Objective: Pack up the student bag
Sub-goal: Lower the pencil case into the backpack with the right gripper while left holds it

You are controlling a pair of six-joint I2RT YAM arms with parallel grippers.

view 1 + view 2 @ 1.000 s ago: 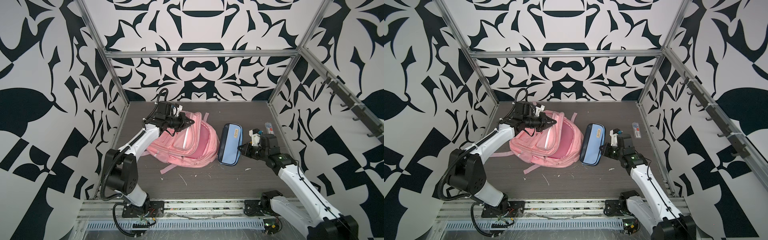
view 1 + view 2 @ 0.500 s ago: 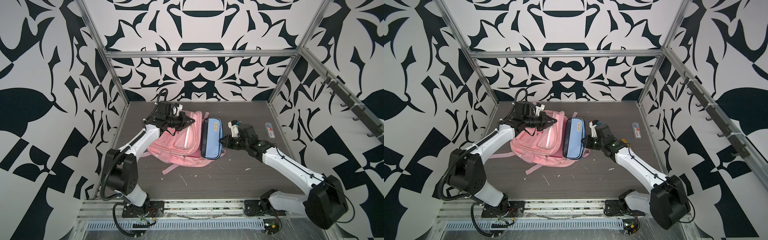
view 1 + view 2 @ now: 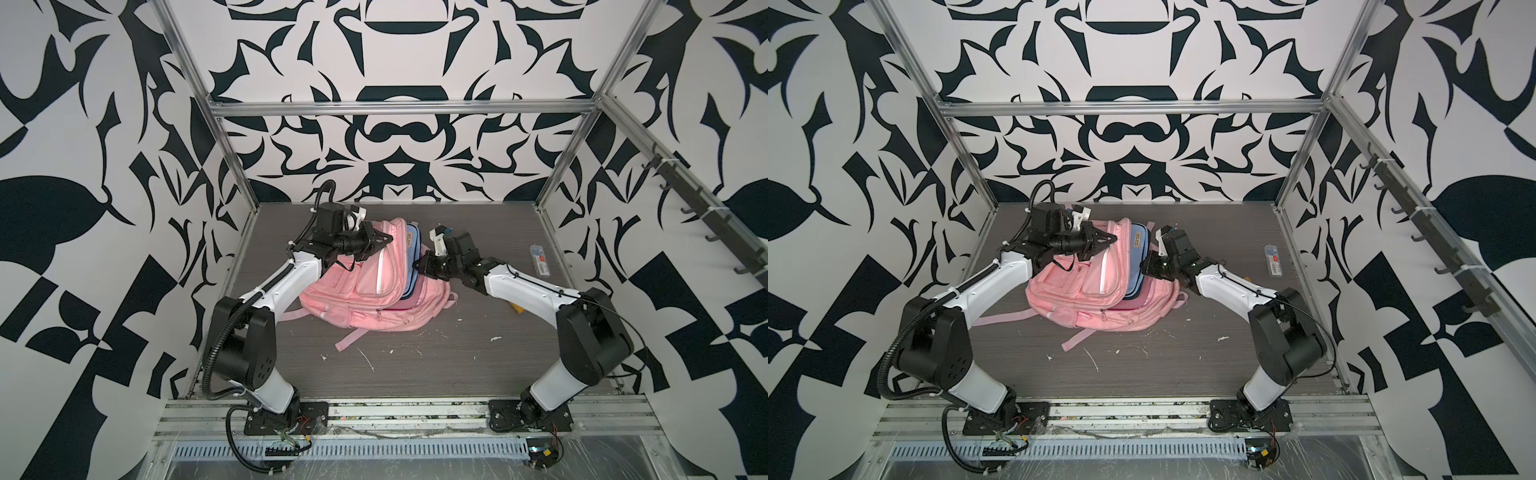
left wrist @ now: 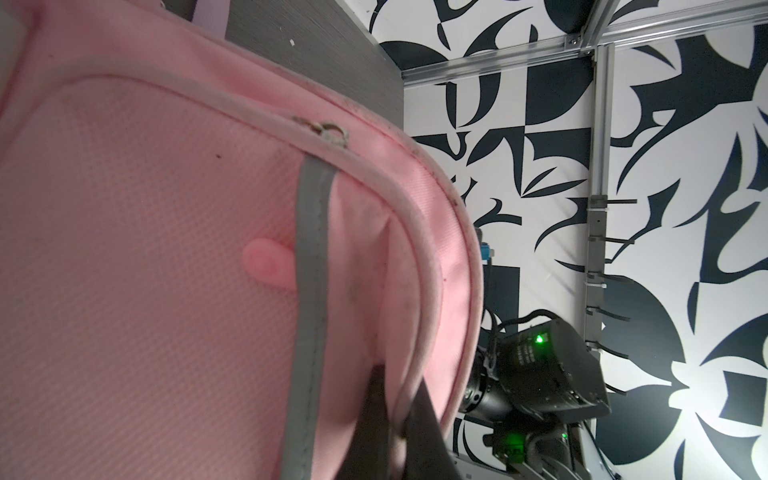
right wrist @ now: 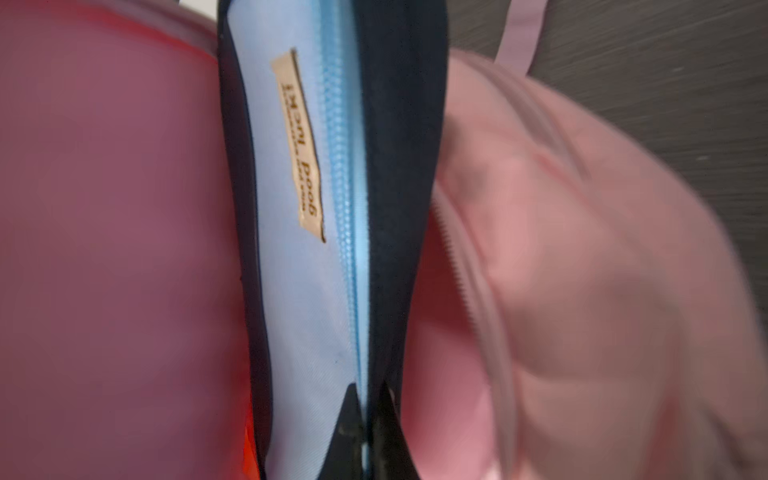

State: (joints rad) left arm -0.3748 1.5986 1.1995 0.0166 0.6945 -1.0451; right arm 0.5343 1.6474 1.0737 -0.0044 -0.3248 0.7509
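The pink student bag (image 3: pixel 361 299) (image 3: pixel 1088 295) lies mid-table in both top views. My left gripper (image 3: pixel 384 240) (image 3: pixel 1109 240) is shut on the piped rim of its front flap and holds the flap up. In the left wrist view the dark fingertips (image 4: pixel 374 399) pinch that rim on the bag (image 4: pixel 166 249). My right gripper (image 3: pixel 417 266) (image 3: pixel 1144 266) is shut on a light-blue and navy pencil case (image 3: pixel 412 241) (image 3: pixel 1139 245), which stands partly inside the bag's opening. The right wrist view shows the gripper (image 5: pixel 368 399) pinching the case (image 5: pixel 299 291) along its zip, with the pink bag (image 5: pixel 582 291) on both sides.
A small clear packet (image 3: pixel 540 259) (image 3: pixel 1275 262) lies near the right wall. A yellow bit (image 3: pixel 517 308) shows under the right arm. A loose pink strap (image 3: pixel 349 338) and white scraps (image 3: pixel 365 357) lie in front of the bag. A hook rail (image 3: pixel 706 216) runs along the right wall.
My right gripper has carried the pencil case leftwards from the table beside the bag into the bag's opening. The left gripper has kept hold of the raised flap.
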